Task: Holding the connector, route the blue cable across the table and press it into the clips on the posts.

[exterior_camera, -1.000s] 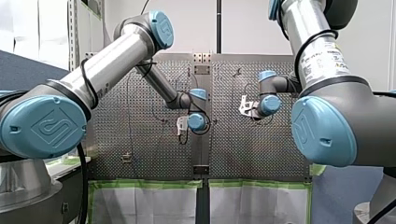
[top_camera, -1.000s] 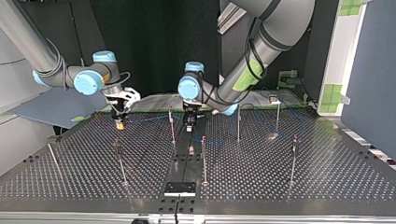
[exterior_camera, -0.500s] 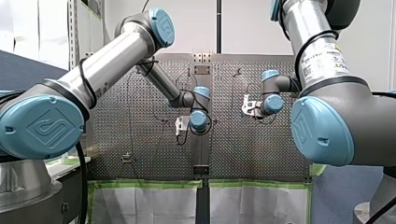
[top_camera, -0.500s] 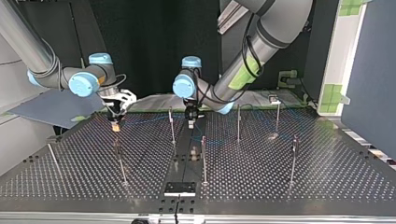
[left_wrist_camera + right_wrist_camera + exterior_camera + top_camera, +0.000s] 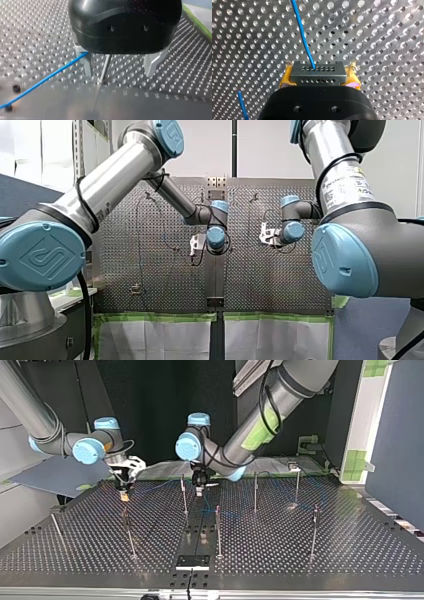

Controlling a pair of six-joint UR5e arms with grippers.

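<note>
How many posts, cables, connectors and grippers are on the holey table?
7 thin metal posts
1 blue cable
1 grey perforated connector block
2 robot grippers: my left gripper, my right gripper
Total: 11

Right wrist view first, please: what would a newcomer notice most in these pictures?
The dark connector, clamped between the yellow-padded jaws of my right gripper, with the blue cable running out of it over the perforated table. In the left wrist view, my left gripper hangs open, a thin metal post showing between its jaws.
</note>
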